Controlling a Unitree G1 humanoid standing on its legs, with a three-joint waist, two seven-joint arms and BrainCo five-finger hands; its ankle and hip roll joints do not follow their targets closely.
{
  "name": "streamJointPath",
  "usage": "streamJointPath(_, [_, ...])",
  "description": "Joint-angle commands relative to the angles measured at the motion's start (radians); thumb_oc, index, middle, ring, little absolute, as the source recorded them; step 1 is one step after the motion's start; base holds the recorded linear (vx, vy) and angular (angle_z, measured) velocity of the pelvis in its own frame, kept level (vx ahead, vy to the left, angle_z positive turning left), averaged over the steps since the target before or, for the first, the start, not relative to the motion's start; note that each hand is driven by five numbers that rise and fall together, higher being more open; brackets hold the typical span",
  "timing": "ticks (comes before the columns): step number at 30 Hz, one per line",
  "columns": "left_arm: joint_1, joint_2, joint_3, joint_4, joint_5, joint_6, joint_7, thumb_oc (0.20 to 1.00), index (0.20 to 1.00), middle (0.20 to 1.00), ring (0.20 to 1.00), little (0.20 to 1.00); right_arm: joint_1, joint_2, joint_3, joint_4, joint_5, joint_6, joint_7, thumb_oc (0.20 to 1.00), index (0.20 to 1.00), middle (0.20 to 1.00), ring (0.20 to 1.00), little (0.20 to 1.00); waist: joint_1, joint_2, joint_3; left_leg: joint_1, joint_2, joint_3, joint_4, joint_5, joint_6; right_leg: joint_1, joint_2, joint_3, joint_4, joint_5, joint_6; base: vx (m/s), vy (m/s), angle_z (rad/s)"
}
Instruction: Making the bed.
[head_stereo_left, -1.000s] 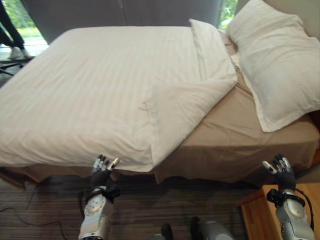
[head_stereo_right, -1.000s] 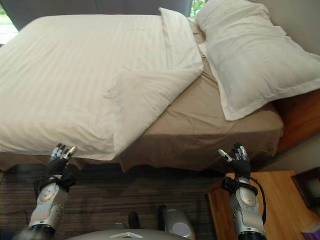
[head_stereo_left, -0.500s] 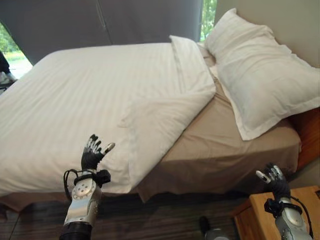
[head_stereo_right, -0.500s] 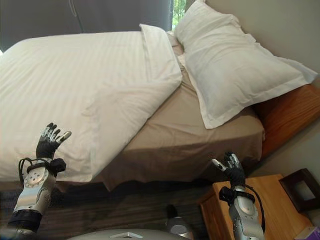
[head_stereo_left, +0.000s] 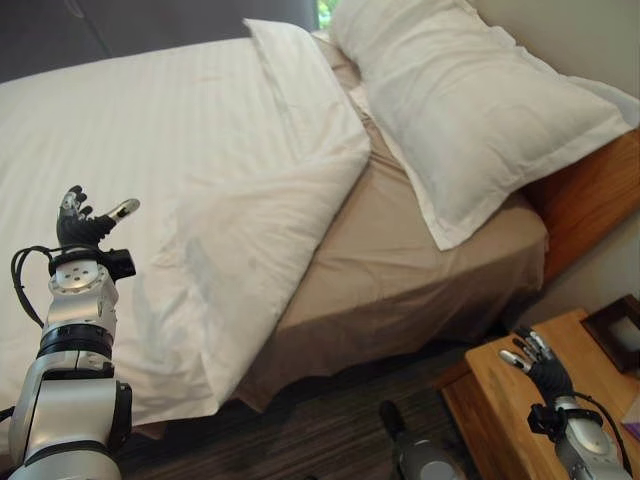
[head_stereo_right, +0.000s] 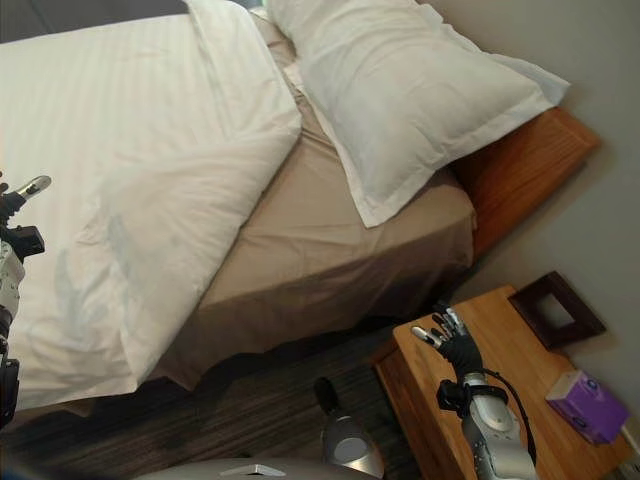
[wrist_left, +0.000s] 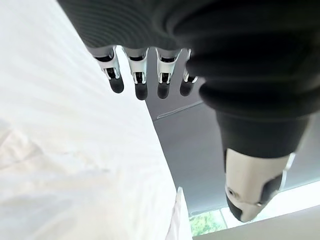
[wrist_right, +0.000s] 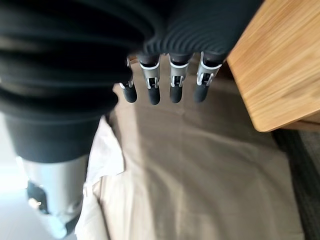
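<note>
A white striped duvet (head_stereo_left: 150, 150) covers most of the bed, its near corner (head_stereo_left: 260, 230) folded back on itself and off the tan sheet (head_stereo_left: 400, 270). A large white pillow (head_stereo_left: 470, 100) lies at the head of the bed on the right. My left hand (head_stereo_left: 82, 222) is raised over the duvet's near side, open, fingers (wrist_left: 137, 82) straight and holding nothing. My right hand (head_stereo_left: 535, 362) hovers open above the wooden nightstand (head_stereo_left: 500, 400), apart from the bed, its fingers (wrist_right: 165, 80) straight.
A wooden headboard (head_stereo_left: 585, 195) runs along the right of the bed. On the nightstand stand a dark frame (head_stereo_right: 555, 310) and a purple box (head_stereo_right: 590, 392). Dark striped carpet (head_stereo_left: 300, 440) lies between me and the bed. A grey curtain (wrist_left: 200, 150) hangs at the bed's far side.
The camera has swung right and closer to the bed's head. My left hand has risen over the duvet. My right hand now hovers above the nightstand. Both stay open.
</note>
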Motion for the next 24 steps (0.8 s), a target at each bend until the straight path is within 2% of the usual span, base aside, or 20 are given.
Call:
streamJointPath(1, [-0.140, 0.096, -0.044, 0.047, 0.001, -0.021, -0.004, 1.000, 1.000, 1.000, 1.000, 1.000, -0.091, -0.041, -0.022, -0.047, 0.067, -0.067, 0.007, 1.000, 1.000, 1.000, 1.000, 1.000, -0.018, -0.020, 0.073, -0.040, 0.003, -0.058, 0.007, 0.057, -0.007, -0.011, 0.005, -0.030, 0.038, -0.056, 0.061, -0.12, 0.021, -0.24])
streamJointPath(3, [-0.162, 0.117, -0.049, 0.070, 0.003, -0.018, -0.007, 1.000, 1.000, 1.000, 1.000, 1.000, -0.100, -0.039, -0.012, -0.041, 0.069, -0.067, 0.008, 1.000, 1.000, 1.000, 1.000, 1.000, -0.020, -0.023, 0.077, -0.056, 0.005, -0.049, 0.007, 0.060, -0.010, -0.028, 0.010, -0.022, 0.034, -0.047, 0.060, -0.04, -0.012, -0.12])
streamJointPath(8, [-0.280, 0.137, -0.089, 0.107, -0.012, -0.006, 0.012, 1.000, 1.000, 1.000, 1.000, 1.000, -0.162, -0.039, 0.041, -0.040, 0.071, -0.075, -0.015, 1.000, 1.000, 1.000, 1.000, 1.000, -0.031, -0.040, 0.146, -0.137, 0.016, -0.021, 0.007, 0.067, -0.023, -0.119, 0.025, -0.010, 0.026, -0.025, 0.064, -0.04, -0.011, -0.15])
streamJointPath(10, [-0.288, 0.139, -0.092, 0.119, -0.009, -0.004, 0.014, 1.000, 1.000, 1.000, 1.000, 1.000, -0.171, -0.034, 0.048, -0.041, 0.072, -0.078, -0.021, 1.000, 1.000, 1.000, 1.000, 1.000, -0.032, -0.045, 0.154, -0.147, 0.017, -0.016, 0.007, 0.068, -0.025, -0.131, 0.027, -0.007, 0.026, -0.022, 0.065, -0.04, -0.030, -0.25])
streamJointPath(15, [-0.275, 0.058, -0.092, 0.120, -0.061, 0.015, -0.027, 1.000, 1.000, 1.000, 1.000, 1.000, -0.184, -0.019, 0.057, -0.037, 0.062, -0.076, -0.051, 1.000, 1.000, 1.000, 1.000, 1.000, -0.036, -0.043, 0.203, -0.177, 0.017, -0.012, 0.007, 0.070, -0.030, -0.160, 0.026, -0.013, 0.026, -0.017, 0.065, -0.01, -0.024, -0.13])
streamJointPath(19, [-0.297, 0.007, -0.169, 0.092, -0.014, 0.025, -0.071, 1.000, 1.000, 1.000, 1.000, 1.000, -0.189, -0.019, 0.057, -0.028, 0.047, -0.068, -0.056, 1.000, 1.000, 1.000, 1.000, 1.000, -0.041, -0.026, 0.225, -0.177, 0.014, -0.006, 0.007, 0.066, -0.032, -0.165, 0.027, -0.009, 0.025, -0.014, 0.065, 0.00, 0.000, 0.00])
streamJointPath(20, [-0.310, -0.013, -0.203, 0.073, 0.012, 0.029, -0.082, 0.322, 0.322, 0.322, 0.322, 0.322, -0.186, -0.022, 0.053, -0.034, 0.043, -0.068, -0.054, 1.000, 1.000, 1.000, 1.000, 1.000, -0.043, -0.017, 0.225, -0.176, 0.013, -0.003, 0.007, 0.062, -0.033, -0.164, 0.025, -0.008, 0.023, -0.016, 0.065, 0.00, 0.000, 0.00])
streamJointPath(21, [-0.310, -0.013, -0.203, 0.073, 0.012, 0.029, -0.082, 0.200, 0.200, 0.200, 0.200, 0.200, -0.186, -0.021, 0.053, -0.034, 0.043, -0.068, -0.054, 1.000, 1.000, 1.000, 1.000, 1.000, -0.043, -0.017, 0.225, -0.176, 0.013, -0.003, 0.007, 0.062, -0.033, -0.164, 0.025, -0.007, 0.023, -0.016, 0.065, 0.00, 0.000, 0.00])
streamJointPath(23, [-0.330, -0.037, -0.248, 0.011, 0.047, 0.023, -0.083, 0.200, 0.200, 0.200, 0.200, 0.200, -0.176, -0.024, 0.043, -0.035, 0.034, -0.066, -0.047, 1.000, 1.000, 1.000, 1.000, 1.000, -0.046, -0.002, 0.222, -0.168, 0.011, -0.003, 0.007, 0.059, -0.033, -0.158, 0.022, -0.010, 0.022, -0.018, 0.068, 0.05, -0.008, 0.03])
streamJointPath(24, [-0.307, -0.058, -0.282, -0.153, 0.037, -0.004, -0.078, 0.200, 0.200, 0.200, 0.200, 0.200, -0.158, -0.022, 0.029, -0.041, 0.027, -0.066, -0.044, 1.000, 1.000, 1.000, 1.000, 1.000, -0.039, 0.015, 0.217, -0.160, 0.007, -0.009, 0.007, 0.056, -0.032, -0.149, 0.018, -0.016, 0.020, -0.025, 0.067, 0.06, -0.017, 0.05])
